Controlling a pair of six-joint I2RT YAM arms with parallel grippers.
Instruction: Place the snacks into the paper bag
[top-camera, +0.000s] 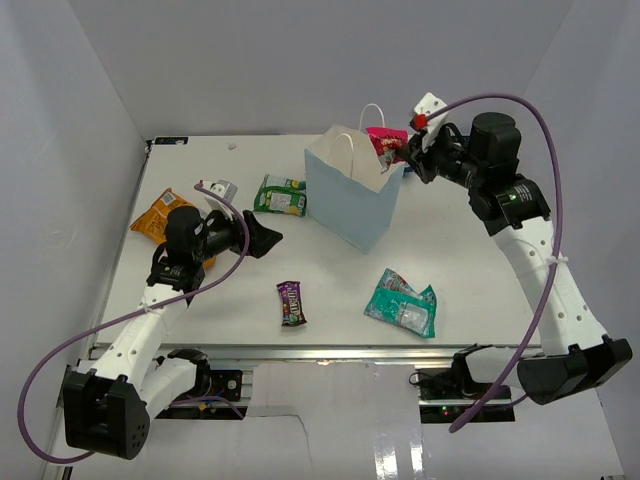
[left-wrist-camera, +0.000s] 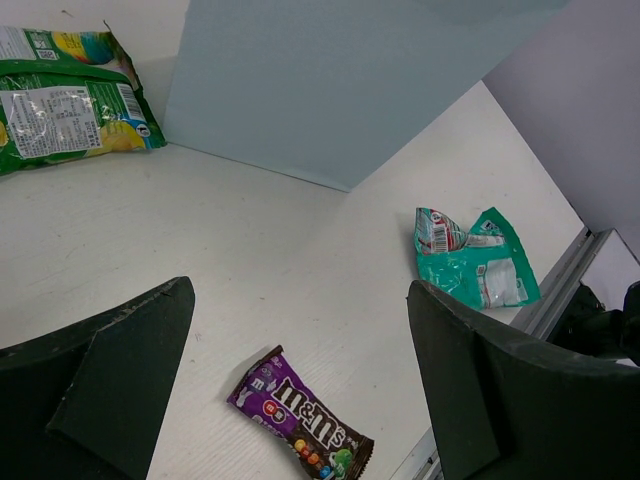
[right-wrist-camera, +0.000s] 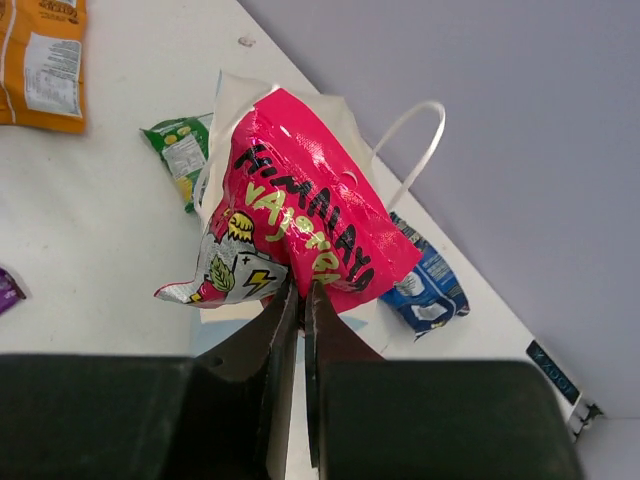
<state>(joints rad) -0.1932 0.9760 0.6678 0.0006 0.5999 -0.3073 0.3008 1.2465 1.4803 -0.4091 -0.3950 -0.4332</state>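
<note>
Tabletop (top-camera: 470, 300) is plain matte white, boxed in by pale grey walls (top-camera: 300, 60) on the left, far and right sides. A metal rail (top-camera: 330, 352) runs along the near edge.

The light-blue paper bag (top-camera: 355, 205) stands upright around the middle, a bit closer to the far edge, with its mouth open and a white cord handle (top-camera: 372, 112) sticking up. The right claw (top-camera: 408, 152) is pinching the bottom edge of a hot pink packet (top-camera: 383, 140), holding it over the bag's mouth on the side facing the right edge. Wrist cam shows "HIMALAYA" in black on it, but I can't read the yellow line under that for sure.

The left claw (top-camera: 262, 237) is spread wide with nothing in it, held well above the table between the left edge and the bag.

Loose stuff:
- M&M's bar (left-wrist-camera: 300, 420), logo readable, toward the near edge, left of centre
- crumpled teal packet (top-camera: 400, 302) toward the near edge, right of centre, print too small to read
- green packet (top-camera: 280, 195) just left of the bag, white label unreadable
- orange chip bag (top-camera: 157, 215) by the left edge, partly under the left arm
- blue packet (right-wrist-camera: 425, 290) behind the bag, toward the far edge

A wide strip of bare white runs between the bag and the right edge, and another between the bag and the near-edge snacks.
</note>
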